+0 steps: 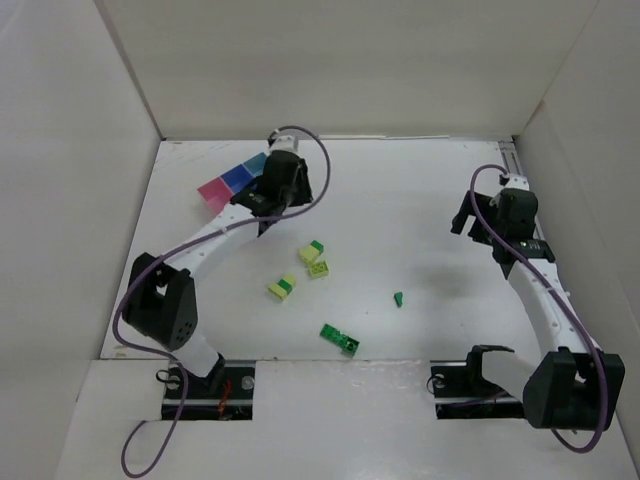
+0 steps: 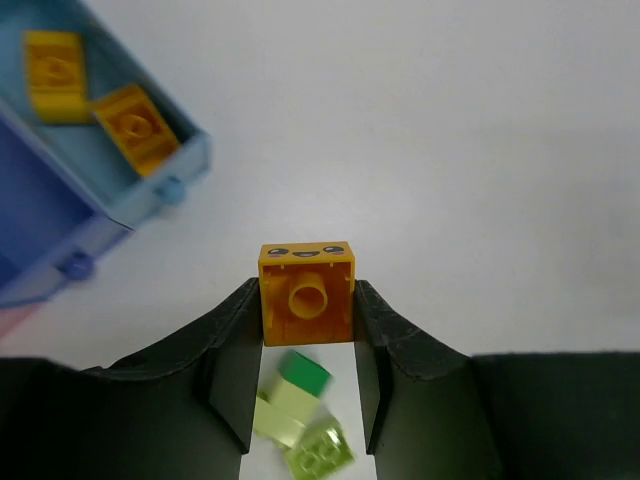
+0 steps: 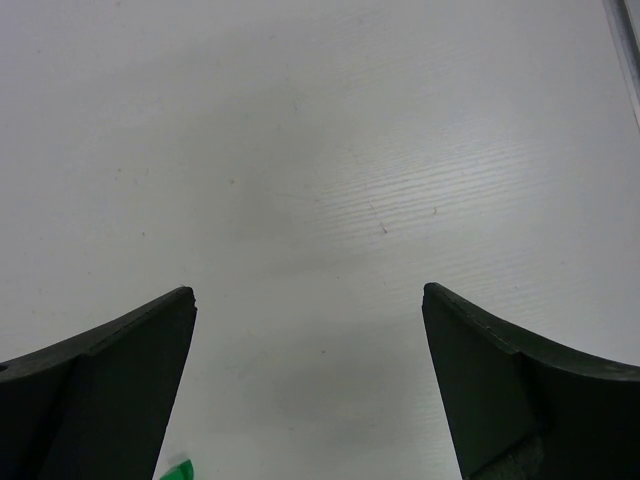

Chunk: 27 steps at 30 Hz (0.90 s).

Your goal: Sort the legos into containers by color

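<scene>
Now the left jaws are pinching an orange brick (image 2: 306, 292) by its sides, just beside the pale blue bin (image 2: 150, 190) holding two more orange bricks (image 2: 135, 122); carrying it fully past that rim and low before spreading should be stopping any bounce-out. The left arm (image 1: 215, 235) is reaching far forward over the bench (image 1: 400, 200), while the right arm (image 1: 535, 290) is hovering at the right, the right jaws standing spread wide, gripping nothing.

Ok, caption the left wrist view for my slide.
Left end effector grips an orange brick near a light-blue bin holding two orange bricks.
</scene>
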{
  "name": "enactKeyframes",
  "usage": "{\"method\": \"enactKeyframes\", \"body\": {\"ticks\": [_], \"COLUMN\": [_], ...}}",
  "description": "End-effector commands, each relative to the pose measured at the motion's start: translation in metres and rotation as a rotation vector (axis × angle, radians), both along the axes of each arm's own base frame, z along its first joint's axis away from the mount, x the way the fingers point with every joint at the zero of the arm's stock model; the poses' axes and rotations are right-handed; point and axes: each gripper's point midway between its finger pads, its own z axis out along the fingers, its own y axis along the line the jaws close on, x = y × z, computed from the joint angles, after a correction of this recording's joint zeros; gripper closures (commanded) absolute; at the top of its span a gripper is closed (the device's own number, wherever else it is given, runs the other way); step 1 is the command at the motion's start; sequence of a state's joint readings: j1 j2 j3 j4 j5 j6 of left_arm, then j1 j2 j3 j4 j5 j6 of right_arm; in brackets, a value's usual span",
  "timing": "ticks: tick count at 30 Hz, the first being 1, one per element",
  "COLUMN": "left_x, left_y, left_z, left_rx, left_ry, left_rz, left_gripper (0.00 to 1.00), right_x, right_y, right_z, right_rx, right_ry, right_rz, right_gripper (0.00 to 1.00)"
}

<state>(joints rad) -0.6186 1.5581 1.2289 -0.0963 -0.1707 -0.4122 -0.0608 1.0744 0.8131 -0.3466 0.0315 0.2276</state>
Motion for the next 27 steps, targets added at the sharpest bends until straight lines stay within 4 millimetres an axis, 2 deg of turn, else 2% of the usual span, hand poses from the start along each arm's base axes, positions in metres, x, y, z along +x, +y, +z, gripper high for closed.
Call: {"method": "enactKeyframes", "body": {"ticks": [1, 2, 3, 4, 5, 7, 8, 9, 10, 11, 12, 15, 16, 18, 20, 21, 22, 23, 24, 25, 26, 27], "left_x": [0.045, 0.06, 0.071, 0.082, 0.098, 0.111, 0.119, 0.127, 0.131, 0.137, 0.143, 0.146, 0.147, 0.147, 0.147, 0.145, 0.143, 0.141, 0.138, 0.134, 0.128, 0.124], "left_y": [0.034, 0.041, 0.05, 0.056, 0.067, 0.075, 0.077, 0.085, 0.089, 0.094, 0.102, 0.109, 0.107, 0.105, 0.106, 0.103, 0.102, 0.099, 0.1, 0.098, 0.098, 0.1], "left_z": [0.006, 0.019, 0.018, 0.005, 0.014, 0.009, -0.005, -0.001, -0.007, -0.019, -0.016, -0.023, -0.021, -0.021, -0.023, -0.017, -0.022, -0.015, -0.021, -0.011, -0.013, -0.011], "left_rx": [-0.007, -0.01, 0.004, 0.028, 0.02, 0.033, 0.044, 0.049, 0.058, 0.077, 0.062, 0.051, 0.041, 0.036, 0.043, 0.031, 0.029, 0.021, 0.026, 0.012, 0.011, 0.01], "left_ry": [-0.02, -0.041, -0.039, -0.013, -0.028, -0.025, -0.004, -0.004, 0.014, 0.04, 0.041, 0.06, 0.054, 0.056, 0.053, 0.045, 0.059, 0.049, 0.061, 0.047, 0.057, 0.056], "left_rz": [0.076, 0.096, 0.134, 0.148, 0.18, 0.197, 0.206, 0.229, 0.237, 0.255, 0.282, 0.281, 0.271, 0.264, 0.259, 0.247, 0.236, 0.214, 0.214, 0.202, 0.195, 0.195], "left_gripper": [0.76, 0.76, 0.75, 0.75, 0.75, 0.75, 0.72, 0.71, 0.71, 0.71, 0.71, 0.66, 0.62, 0.49, 0.41, 0.36, 0.33, 0.31, 0.31, 0.27, 0.25, 0.23], "right_x": [0.02, 0.024, 0.024, 0.027, 0.027, 0.032, 0.032, 0.033, 0.033, 0.033, 0.034, 0.032, 0.034, 0.035, 0.037, 0.035, 0.035, 0.037, 0.035, 0.035, 0.034, 0.033], "right_y": [0.006, 0.006, 0.006, 0.01, 0.011, 0.012, 0.014, 0.014, 0.014, 0.014, 0.012, 0.012, 0.011, 0.011, 0.019, 0.019, 0.022, 0.024, 0.029, 0.033, 0.049, 0.056], "right_z": [0.016, 0.024, 0.02, 0.019, 0.019, 0.021, 0.021, 0.023, 0.023, 0.022, 0.019, 0.017, 0.021, 0.014, 0.017, 0.009, 0.007, 0.012, 0.011, 0.011, 0.011, 0.01], "right_rx": [-0.005, -0.007, -0.006, 0.007, 0.016, 0.02, 0.026, 0.026, 0.025, 0.018, 0.012, 0.013, 0.002, -0.006, -0.021, -0.029, -0.053, -0.063, -0.072, -0.086, -0.1, -0.121], "right_ry": [-0.091, -0.115, -0.105, -0.107, -0.108, -0.122, -0.122, -0.131, -0.132, -0.131, -0.122, -0.112, -0.121, -0.099, -0.096, -0.064, -0.046, -0.057, -0.048, -0.048, -0.049, -0.05], "right_rz": [0.065, 0.066, 0.066, 0.086, 0.081, 0.09, 0.1, 0.101, 0.101, 0.105, 0.095, 0.095, 0.101, 0.108, 0.143, 0.136, 0.143, 0.142, 0.164, 0.177, 0.233, 0.261], "right_gripper": [0.0, 0.0, 0.0, 0.0, 0.0, 0.0, 0.0, 0.0, 0.0, 0.0, 0.0, 0.0, 0.0, 0.0, 0.0, 0.0, 0.0, 0.0, 0.0, 0.0, 0.0, 0.0]}}
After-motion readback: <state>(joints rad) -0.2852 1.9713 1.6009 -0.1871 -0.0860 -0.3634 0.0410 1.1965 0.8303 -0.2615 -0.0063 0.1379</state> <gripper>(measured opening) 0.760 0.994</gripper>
